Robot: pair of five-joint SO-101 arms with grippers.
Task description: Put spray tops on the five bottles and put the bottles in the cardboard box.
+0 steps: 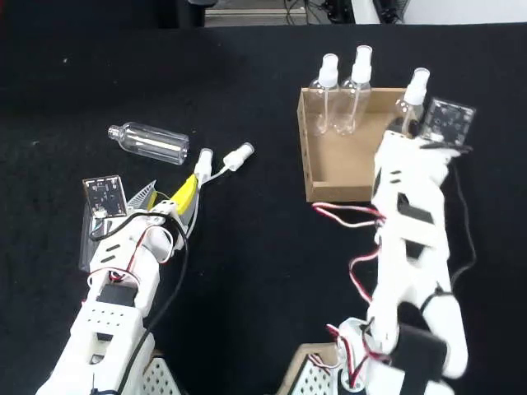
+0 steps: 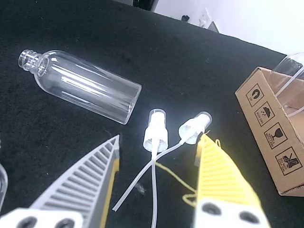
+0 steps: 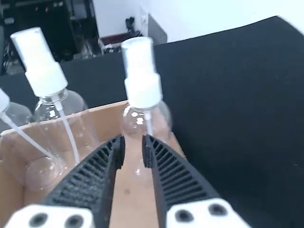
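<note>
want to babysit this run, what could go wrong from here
1. The two spray tops lie close together, tubes crossing, beyond the fingers of the open left gripper; closing may catch both or pinch a tube.
2. The capped bottle by the right gripper stands near the corner of the box; a nudge could tip it out.
</note>
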